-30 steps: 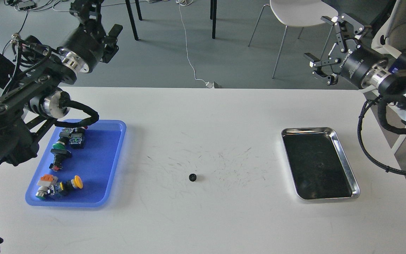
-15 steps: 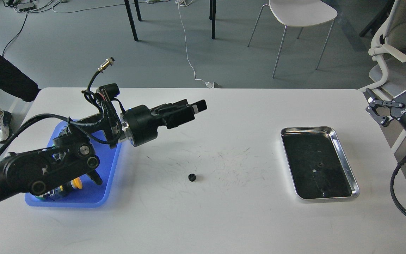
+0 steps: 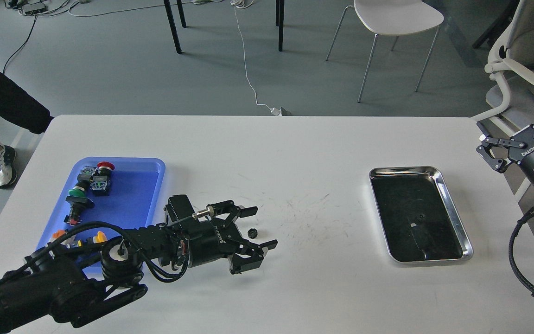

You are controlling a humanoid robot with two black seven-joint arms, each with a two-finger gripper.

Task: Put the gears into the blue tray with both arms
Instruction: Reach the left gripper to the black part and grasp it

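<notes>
A single small black gear is lying on the white table, near the middle and a little toward the near edge, among faint dark scuff marks. The left gripper is lying low over the table with its claw spread wide, one finger reaching past the far side of the gear and the other finger past its near side, so the gear is sitting between them; neither appears to be touching it. The left arm is stretching in from the near left corner, crossing the near end of the blue tray.

The blue tray is sitting to the left of the gear, holding several push-button switches with red, green, yellow and orange caps; no gear is showing in it. Well apart on the right, a steel tray with a dark bottom is resting on the table. The right gripper is hanging at the far right edge, off the table, its fingers spread and holding nothing.
</notes>
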